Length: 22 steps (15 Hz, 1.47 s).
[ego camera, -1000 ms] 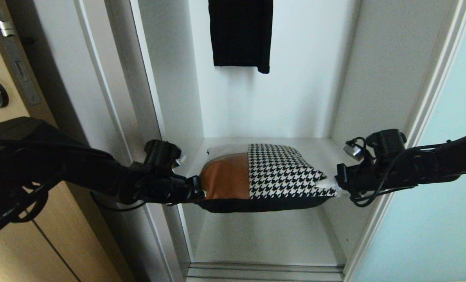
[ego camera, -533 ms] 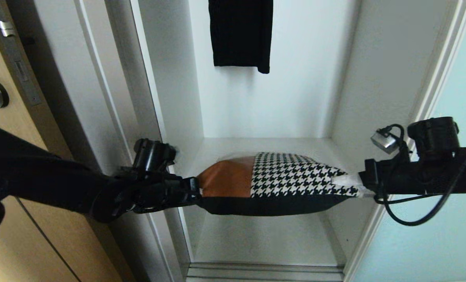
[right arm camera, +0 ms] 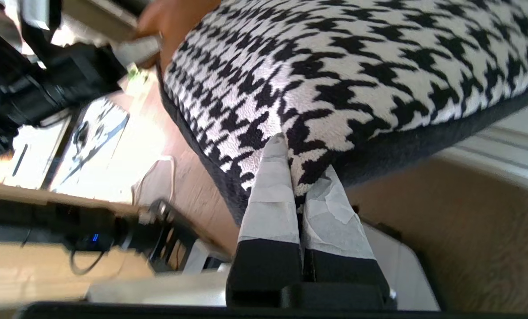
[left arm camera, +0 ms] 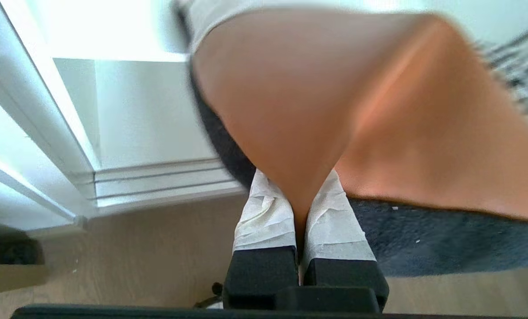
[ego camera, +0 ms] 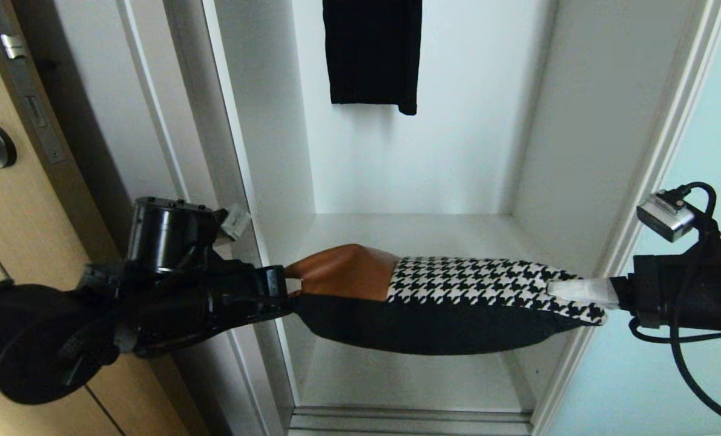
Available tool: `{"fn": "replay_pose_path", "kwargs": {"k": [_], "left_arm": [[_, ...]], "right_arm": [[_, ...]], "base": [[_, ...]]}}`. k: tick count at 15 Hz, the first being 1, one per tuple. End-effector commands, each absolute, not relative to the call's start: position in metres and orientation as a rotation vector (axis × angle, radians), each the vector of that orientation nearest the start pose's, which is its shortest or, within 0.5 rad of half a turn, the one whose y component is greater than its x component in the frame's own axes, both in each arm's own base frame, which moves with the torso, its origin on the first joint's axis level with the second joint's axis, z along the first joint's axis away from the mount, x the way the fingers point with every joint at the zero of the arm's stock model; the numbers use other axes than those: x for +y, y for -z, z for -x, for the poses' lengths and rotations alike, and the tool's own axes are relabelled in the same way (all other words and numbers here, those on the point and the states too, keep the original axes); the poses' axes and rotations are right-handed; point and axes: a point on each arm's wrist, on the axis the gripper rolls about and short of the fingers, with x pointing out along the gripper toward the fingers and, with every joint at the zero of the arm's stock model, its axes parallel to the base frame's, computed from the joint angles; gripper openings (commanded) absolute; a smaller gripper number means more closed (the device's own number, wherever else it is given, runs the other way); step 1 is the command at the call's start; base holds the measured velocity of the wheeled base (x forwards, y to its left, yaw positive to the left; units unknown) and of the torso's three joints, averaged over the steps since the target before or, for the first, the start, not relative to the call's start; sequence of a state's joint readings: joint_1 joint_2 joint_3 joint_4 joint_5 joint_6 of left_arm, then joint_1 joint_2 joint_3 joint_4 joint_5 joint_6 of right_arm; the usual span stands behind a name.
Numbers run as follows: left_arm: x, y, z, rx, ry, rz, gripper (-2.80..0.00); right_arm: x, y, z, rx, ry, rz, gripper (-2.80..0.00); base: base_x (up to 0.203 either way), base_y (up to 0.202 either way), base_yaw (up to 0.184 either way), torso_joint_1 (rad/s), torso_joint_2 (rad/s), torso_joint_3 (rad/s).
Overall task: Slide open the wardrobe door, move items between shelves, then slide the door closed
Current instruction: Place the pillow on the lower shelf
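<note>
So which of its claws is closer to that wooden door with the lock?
Left. The left gripper, pinching the cushion's tan end, is beside the wooden door; the right gripper holds the opposite end.

No text, label, brand, number or sign can be read in any of the views.

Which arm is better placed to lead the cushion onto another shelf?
Neither alone, probably. The left claw is shut on the tan-leather corner of the rectangular houndstooth, leather and black-edged cushion; the right claw is shut on the houndstooth corner. It hangs between them, so both should move together.
</note>
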State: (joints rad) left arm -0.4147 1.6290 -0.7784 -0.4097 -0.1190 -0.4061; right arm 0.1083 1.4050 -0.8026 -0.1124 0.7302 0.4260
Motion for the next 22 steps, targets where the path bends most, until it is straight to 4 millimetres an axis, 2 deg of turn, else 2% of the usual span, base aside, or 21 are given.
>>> {"fn": "replay_pose_path", "kwargs": {"k": [1,4,8,14,18,22], "left_arm": [[-0.119,-0.194,-0.226,0.487,0.501,0.328,-2.8],[-0.125,-0.203,-0.208,0.476,0.563,0.32,-2.8],[-0.13,-0.197,-0.184,0.503,0.631,0.301,-2.8],[-0.122,-0.199,-0.159,0.488,0.677,0.301,-2.8],[-0.122,-0.189,-0.159,0.521,0.669,0.291,-2.8],[-0.125,-0.185,-0.162,0.537,0.665,0.286,-2.8]], "right_arm": [[0.043,-0.222,-0.197,0.622,-0.757,-0.529,-2.8],[0.045,-0.229,-0.168,0.625,-0.788,-0.517,-2.8],[0.041,-0.223,-0.142,0.65,-0.79,-0.521,-2.8],[0.042,-0.21,-0.141,0.699,-0.79,-0.533,-2.8],[0.045,-0.202,-0.145,0.744,-0.798,-0.543,-2.8],[0.045,-0.204,-0.139,0.729,-0.814,-0.538,-2.8]], "base": [[0.0,0.0,0.0,0.0,0.0,0.0],[0.0,0.0,0.0,0.0,0.0,0.0],[0.0,0.0,0.0,0.0,0.0,0.0],[0.0,0.0,0.0,0.0,0.0,0.0],[-0.018,0.0,0.0,0.003,0.0,0.0],[-0.191,0.0,0.0,0.002,0.0,0.003]]}}
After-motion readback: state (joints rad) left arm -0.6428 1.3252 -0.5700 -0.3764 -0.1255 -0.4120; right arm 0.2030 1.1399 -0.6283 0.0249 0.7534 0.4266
